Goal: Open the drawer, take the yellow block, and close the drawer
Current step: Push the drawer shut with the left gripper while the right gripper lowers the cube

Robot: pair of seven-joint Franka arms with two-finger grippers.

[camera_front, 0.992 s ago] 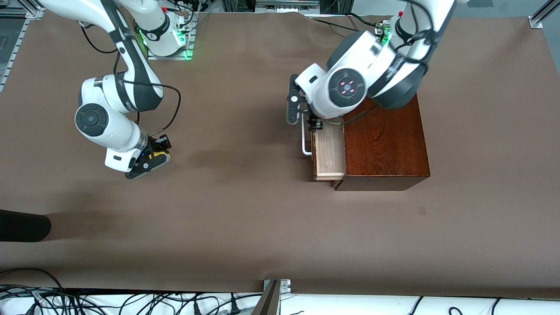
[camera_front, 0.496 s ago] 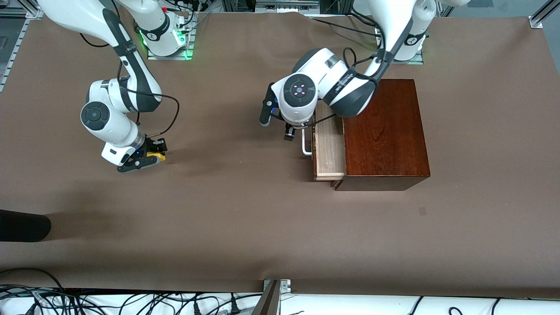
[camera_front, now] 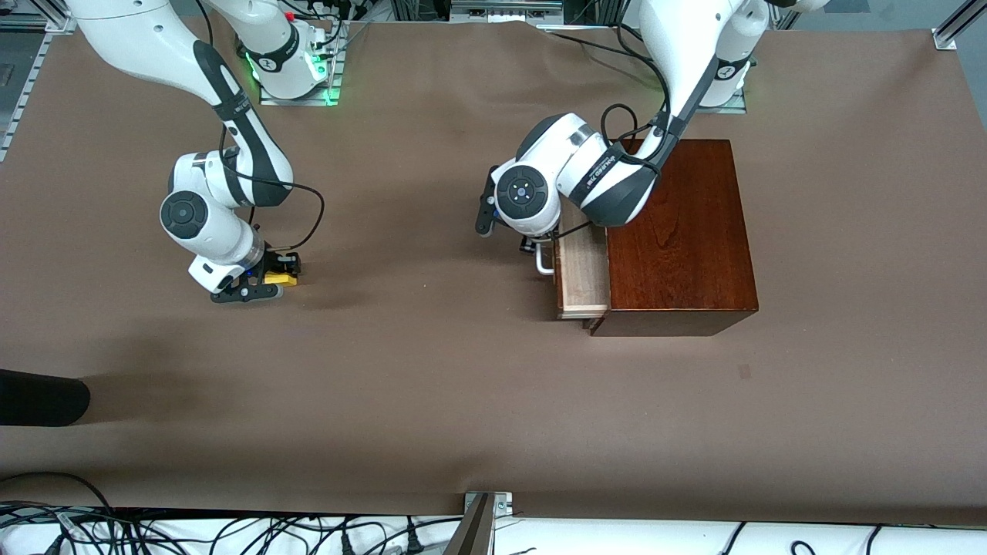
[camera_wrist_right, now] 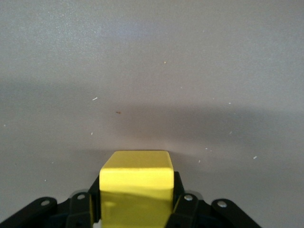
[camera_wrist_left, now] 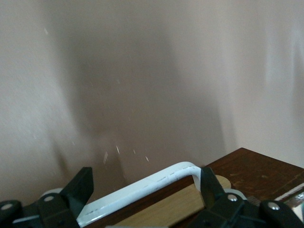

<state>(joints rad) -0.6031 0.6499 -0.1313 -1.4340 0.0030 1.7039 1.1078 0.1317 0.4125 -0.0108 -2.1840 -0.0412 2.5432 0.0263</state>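
Observation:
The dark reddish-brown wooden box (camera_front: 678, 231) stands toward the left arm's end of the table. Its drawer (camera_front: 584, 274) is partly open and shows pale wood; the white bar handle (camera_front: 544, 262) faces the table's middle. My left gripper (camera_front: 537, 248) is at the handle, open; in the left wrist view the handle (camera_wrist_left: 142, 187) lies lengthwise between my black fingers (camera_wrist_left: 78, 186), and my left gripper (camera_wrist_left: 145, 179) grips nothing. My right gripper (camera_front: 266, 281) is shut on the yellow block (camera_front: 282, 278), low over the table toward the right arm's end. The block (camera_wrist_right: 136, 183) fills my right gripper (camera_wrist_right: 137, 194).
A dark rounded object (camera_front: 38, 397) lies at the table's edge at the right arm's end, nearer the front camera. Cables and a metal bracket (camera_front: 484, 509) line the front edge. Brown table surface (camera_front: 432, 370) stretches between the two grippers.
My left arm swung off the box and came down to the handle; the drawer has slid slightly into the box. My right gripper shifted a little and sank with the yellow block.

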